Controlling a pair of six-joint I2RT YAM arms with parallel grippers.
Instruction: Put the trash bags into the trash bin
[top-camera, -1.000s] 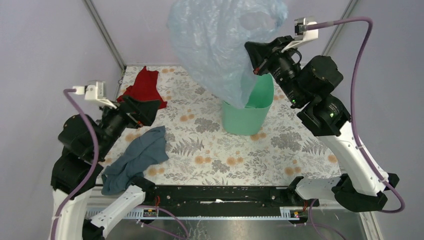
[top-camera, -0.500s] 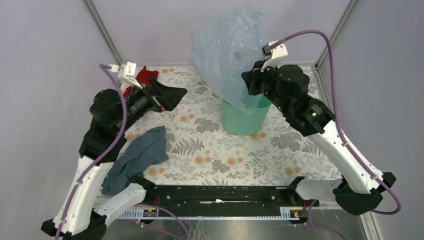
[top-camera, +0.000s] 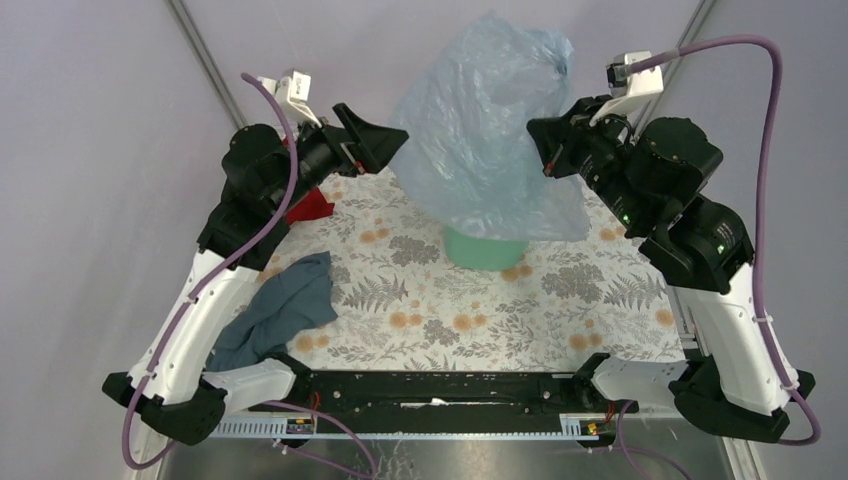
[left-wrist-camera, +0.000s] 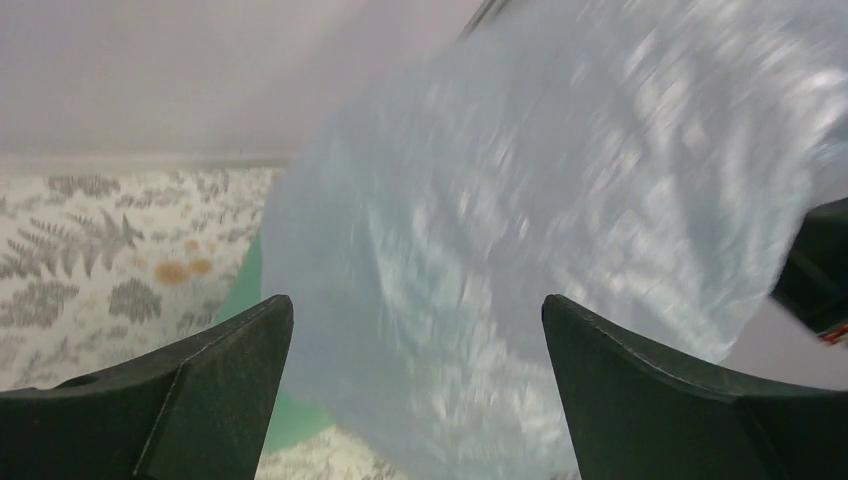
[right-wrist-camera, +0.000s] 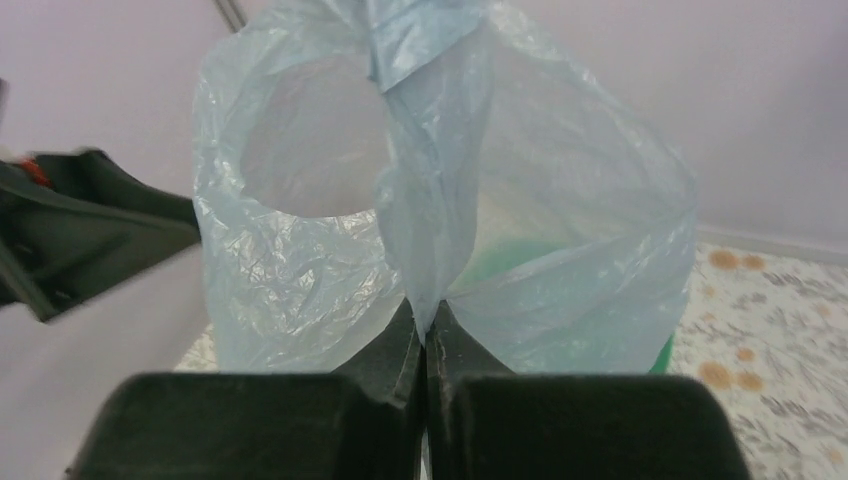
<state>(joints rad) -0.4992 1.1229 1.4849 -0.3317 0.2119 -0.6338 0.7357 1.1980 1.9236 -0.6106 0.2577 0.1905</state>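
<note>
my right hand pinches the trash bag, hanging upright over the trash bin; my left hand, wide open, empty, faces its left flank.

One thin blue trash bag. One green trash bin. One red cloth. One grey-blue cloth. Two robot arms: left arm, right arm. Two purple cables: left cable, right cable. One table with leaves and flowers on top.
</note>
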